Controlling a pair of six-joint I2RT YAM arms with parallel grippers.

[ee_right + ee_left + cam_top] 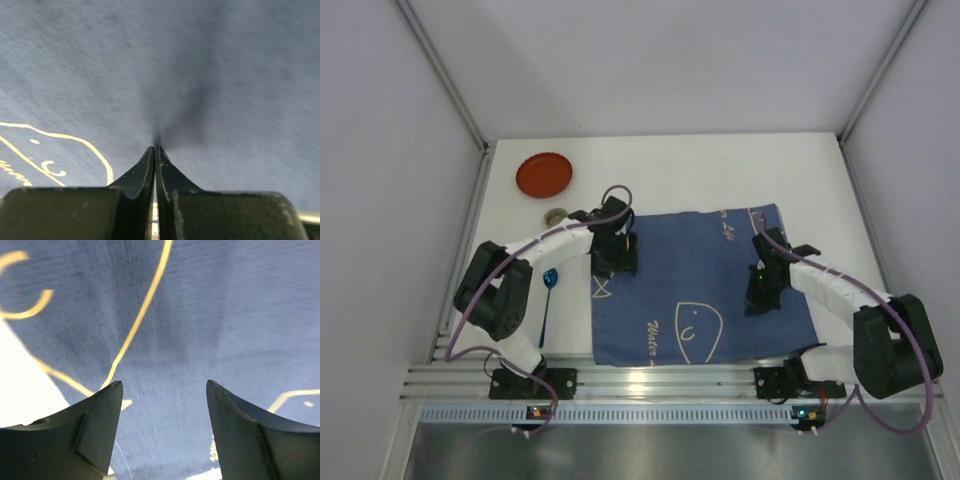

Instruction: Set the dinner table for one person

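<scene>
The table [720, 170] is smooth, matt white. The placemat [700, 270] is blue cloth with a fine, fuzzy weave and flat cream lines. The fingers [95, 425] look like dark matt plastic, lightly scuffed. The red plate [544, 175] looks smooth, and the rail [660, 380] is bare metal.

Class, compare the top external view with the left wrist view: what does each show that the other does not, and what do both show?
Only the top external view shows the red plate, the blue spoon, both arms and the right gripper. Only the left wrist view shows the weave of the blue placemat and that the left gripper is open, its fingers apart above the cloth. Both show the blue placemat with its cream lines and a part of the white dinner table.
</scene>
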